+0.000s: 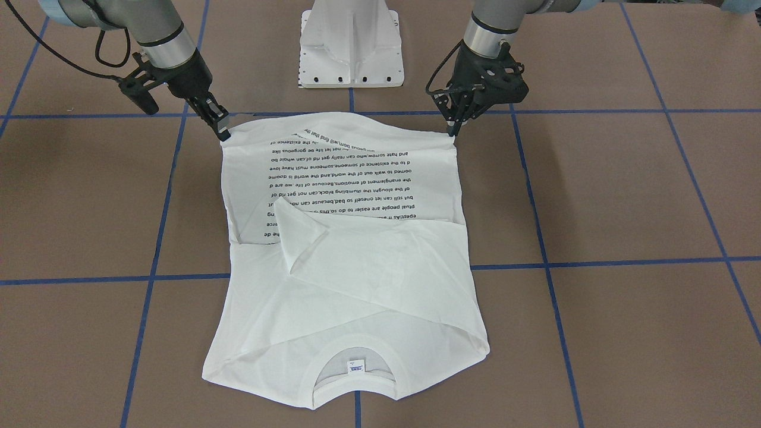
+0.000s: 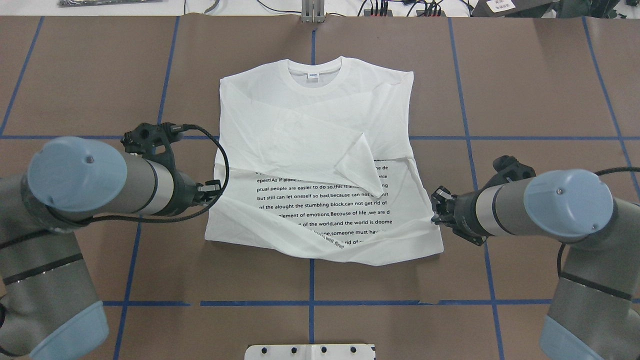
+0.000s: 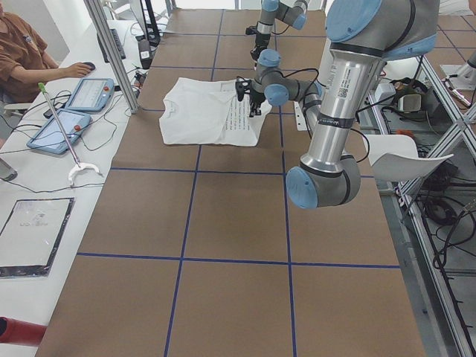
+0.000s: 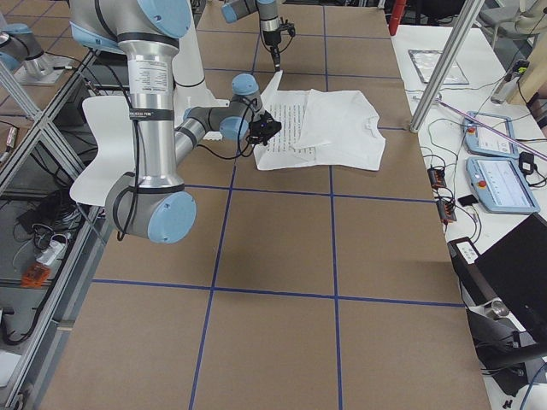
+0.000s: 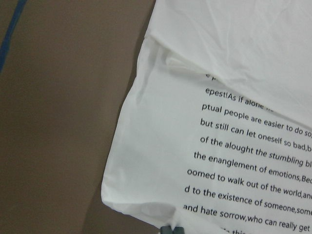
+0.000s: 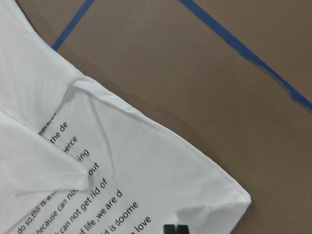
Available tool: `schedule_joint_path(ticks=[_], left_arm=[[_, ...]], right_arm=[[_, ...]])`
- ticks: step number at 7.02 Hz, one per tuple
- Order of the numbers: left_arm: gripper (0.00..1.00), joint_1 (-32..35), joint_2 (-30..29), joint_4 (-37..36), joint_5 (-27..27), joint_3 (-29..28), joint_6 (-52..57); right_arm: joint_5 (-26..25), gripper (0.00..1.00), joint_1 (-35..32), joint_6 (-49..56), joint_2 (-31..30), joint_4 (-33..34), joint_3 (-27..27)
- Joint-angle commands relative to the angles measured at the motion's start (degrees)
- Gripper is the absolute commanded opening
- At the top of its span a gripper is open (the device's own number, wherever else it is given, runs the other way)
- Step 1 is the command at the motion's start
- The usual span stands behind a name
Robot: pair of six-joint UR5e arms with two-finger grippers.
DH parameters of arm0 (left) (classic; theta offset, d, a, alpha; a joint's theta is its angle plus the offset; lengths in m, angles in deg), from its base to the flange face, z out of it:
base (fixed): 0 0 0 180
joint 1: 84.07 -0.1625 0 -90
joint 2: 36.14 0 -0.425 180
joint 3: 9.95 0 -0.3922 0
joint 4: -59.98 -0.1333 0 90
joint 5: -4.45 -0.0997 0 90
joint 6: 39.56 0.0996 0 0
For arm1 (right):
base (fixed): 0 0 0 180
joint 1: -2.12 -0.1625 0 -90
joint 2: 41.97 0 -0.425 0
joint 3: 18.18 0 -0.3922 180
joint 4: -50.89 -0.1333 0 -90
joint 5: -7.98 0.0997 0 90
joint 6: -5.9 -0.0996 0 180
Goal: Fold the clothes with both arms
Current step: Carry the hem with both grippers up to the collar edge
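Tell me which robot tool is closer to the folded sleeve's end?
Right. The right tool grips the hem corner nearest the sleeve end; the left tool grips the far corner, across the shirt.

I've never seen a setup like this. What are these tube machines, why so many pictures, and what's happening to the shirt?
These are two jointed robot arms of silver-grey tubes with light-blue caps, a left arm and a right arm, each ending in a black two-finger gripper. Six cameras catch one moment: one faces the robot across the table, one looks down from behind it, two stand at the table's ends, one rides on each wrist. On the brown table lies a white long-sleeved T-shirt with black printed text, a sleeve folded across it. The left gripper and the right gripper each pinch one hem corner.
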Motion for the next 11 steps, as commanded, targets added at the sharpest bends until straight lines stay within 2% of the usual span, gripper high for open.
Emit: schedule_joint_path(ticks=[1, 3, 5, 8, 9, 10, 11], left_arm=[[0.0, 7.01, -3.44, 0.81, 2.73, -4.59, 4.03], [0.0, 8.96, -5.12, 3.34, 4.58, -9.33, 4.38], [0.0, 9.92, -7.06, 11.76, 4.58, -17.5, 4.47], [0.0, 13.71, -12.15, 14.34, 4.41, -26.21, 6.47], [0.0, 15.1, -12.95, 19.04, 4.41, -29.54, 6.49], [0.0, 15.12, -14.26, 22.83, 4.32, -33.75, 6.66], [0.0, 15.64, -15.32, 24.44, 4.32, -36.32, 6.75]], right_arm=[[3.26, 0.0, -7.67, 5.97, 8.69, 9.84, -3.56], [4.15, 0.0, -12.6, 11.77, 12.93, 12.08, -8.12], [3.98, 0.0, -15.24, 15.03, 19.33, 11.21, -18.03], [4.07, 0.0, -19.81, 19.43, 29.78, 11.2, -32.53], [4.07, 0.0, -20.7, 21.61, 32.17, 11.12, -36.5], [3.98, 0.0, -21.49, 21.98, 33.76, 8.24, -39.85], [3.89, 0.0, -21.59, 21.98, 36.04, 4.3, -45.97]])
